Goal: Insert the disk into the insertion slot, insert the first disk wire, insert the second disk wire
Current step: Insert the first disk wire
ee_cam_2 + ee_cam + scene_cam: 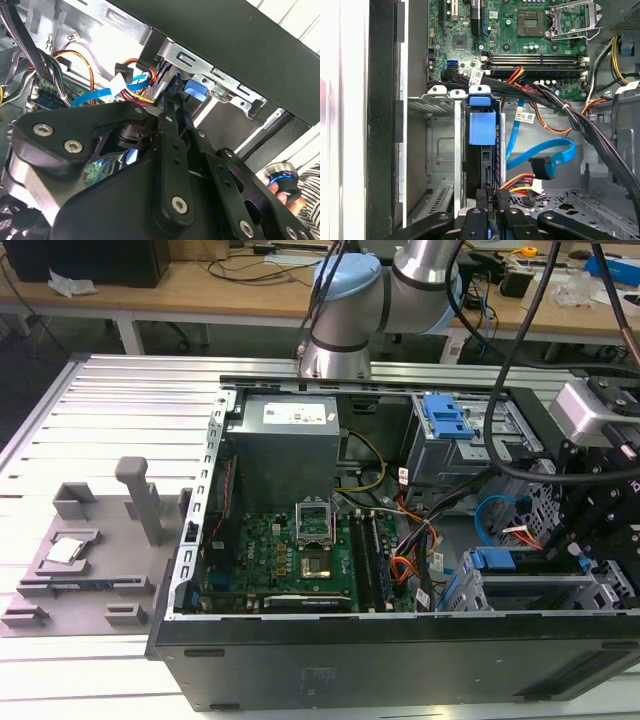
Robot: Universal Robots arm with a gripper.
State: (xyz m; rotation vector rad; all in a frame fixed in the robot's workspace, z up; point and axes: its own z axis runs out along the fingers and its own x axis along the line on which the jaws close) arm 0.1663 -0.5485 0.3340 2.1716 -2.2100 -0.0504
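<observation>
In the first wrist view the fingers [512,222] stand narrow, closed on the near edge of the disk [482,127]. The disk sits on edge with its blue carrier showing, inside the insertion slot [440,150] straight ahead of the fingers. Just to one side of them lies the first disk wire [517,181], its white plug apart from the disk. Beyond it the second disk wire [540,152] loops, and its dark plug is also clear of the disk.

In the second wrist view the fingers reach forward to the blue carrier in the grey cage, with both wires off to the side.

In the exterior view the arm [420,280] bends down into the open computer case [300,670] on the ribbed counter [120,380]. The disk lies in its bay by the fingers.
</observation>
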